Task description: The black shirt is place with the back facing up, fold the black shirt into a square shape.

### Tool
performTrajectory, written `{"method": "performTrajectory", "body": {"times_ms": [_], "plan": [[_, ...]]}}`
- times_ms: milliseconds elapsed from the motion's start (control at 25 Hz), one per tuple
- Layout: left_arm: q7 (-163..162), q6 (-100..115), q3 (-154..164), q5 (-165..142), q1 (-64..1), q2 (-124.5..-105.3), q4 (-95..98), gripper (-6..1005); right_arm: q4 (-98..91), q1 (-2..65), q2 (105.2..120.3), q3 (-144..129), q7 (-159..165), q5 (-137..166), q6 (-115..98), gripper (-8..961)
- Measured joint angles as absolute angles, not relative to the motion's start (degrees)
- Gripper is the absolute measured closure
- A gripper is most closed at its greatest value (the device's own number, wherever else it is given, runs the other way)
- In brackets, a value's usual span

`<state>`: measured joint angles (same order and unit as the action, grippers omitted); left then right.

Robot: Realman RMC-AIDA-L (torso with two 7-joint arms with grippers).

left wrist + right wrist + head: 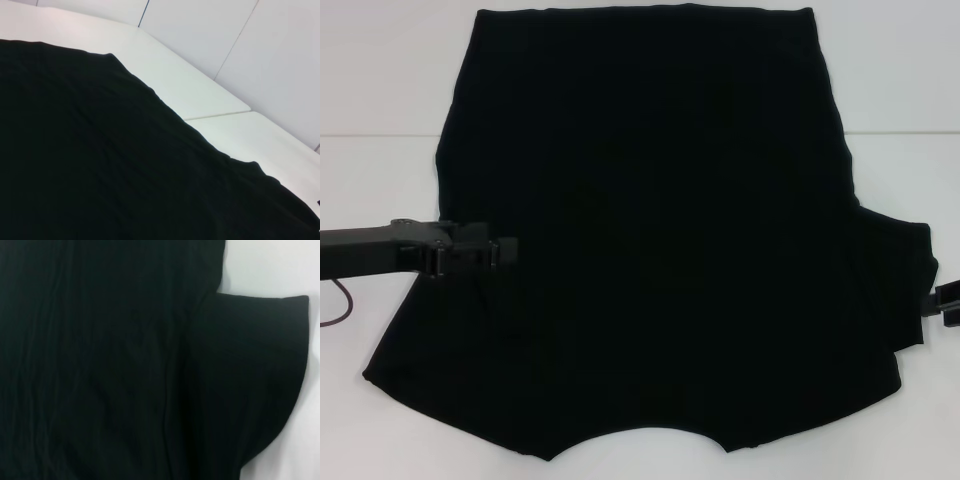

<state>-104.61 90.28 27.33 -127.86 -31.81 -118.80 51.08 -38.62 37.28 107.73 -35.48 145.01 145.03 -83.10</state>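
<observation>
While the shirt (pixel 660 230) lies flat mid-frame, left gripper (pixel 506 252) sits over its left edge; grip state can't tell. Right gripper (pixel 948 303), far right by the sleeve, also unclear. Risk: thin fabric slips or bunches, skewing fold.

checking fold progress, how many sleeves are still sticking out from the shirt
1: a sleeve juts from the black shirt on the robot's right, by the right gripper. None shows on the left, where the left gripper is; it may be folded in.
</observation>
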Motion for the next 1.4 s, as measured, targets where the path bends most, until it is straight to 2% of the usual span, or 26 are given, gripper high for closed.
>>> {"method": "performTrajectory", "body": {"times_ms": [240, 840, 1040, 1400], "plan": [[-104.51, 89.63, 27.33, -127.7, -31.74, -118.95, 51.06, 340, -37.44, 37.28, 108.98, -35.55, 145.02, 145.08, -80.07, 534], [-104.41, 89.34, 27.34, -127.7, -32.07, -119.07, 51.06, 339, -35.44, 37.96, 109.43, -35.5, 144.97, 144.88, -77.38, 585], [-104.48, 88.82, 27.33, -127.7, -32.08, -119.16, 51.06, 339, -35.15, 38.28, 109.36, -35.61, 145.03, 145.02, -77.22, 817], [-104.41, 88.76, 27.33, -126.44, -32.03, -119.15, 51.06, 339, -35.0, 37.99, 109.22, -35.5, 145.02, 145.02, -77.57, 927]]}}
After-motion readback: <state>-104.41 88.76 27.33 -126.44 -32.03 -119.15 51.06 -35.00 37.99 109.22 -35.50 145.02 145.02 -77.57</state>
